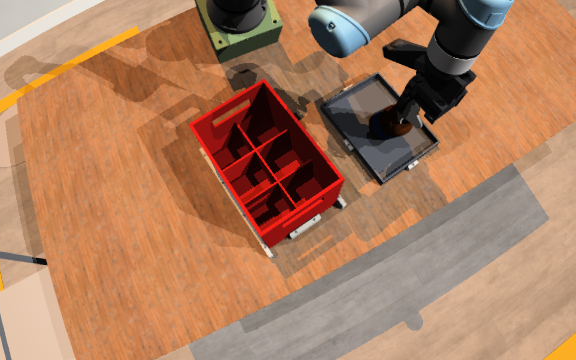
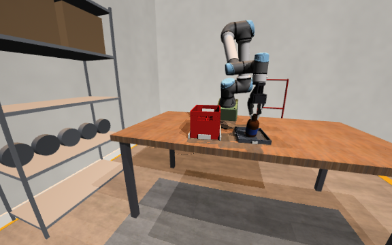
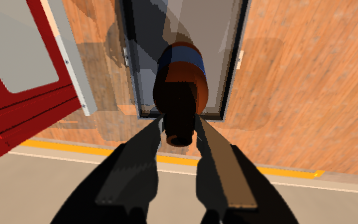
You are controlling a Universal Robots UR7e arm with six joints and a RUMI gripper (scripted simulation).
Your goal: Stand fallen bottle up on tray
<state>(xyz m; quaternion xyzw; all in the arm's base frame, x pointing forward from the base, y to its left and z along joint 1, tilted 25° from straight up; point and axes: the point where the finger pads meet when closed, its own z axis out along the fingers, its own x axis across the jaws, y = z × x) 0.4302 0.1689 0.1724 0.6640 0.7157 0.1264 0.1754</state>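
A brown bottle with a blue label band stands upright on the dark grey tray. My gripper comes down from above and is shut on the bottle's dark neck. In the wrist view the two fingers clamp the neck from both sides. The red crate with its divided compartments stands just left of the tray and is empty.
The arm's green base block sits behind the crate. The wooden table's front edge runs below the tray. A metal shelf rack with dark cylinders stands off the table at the left.
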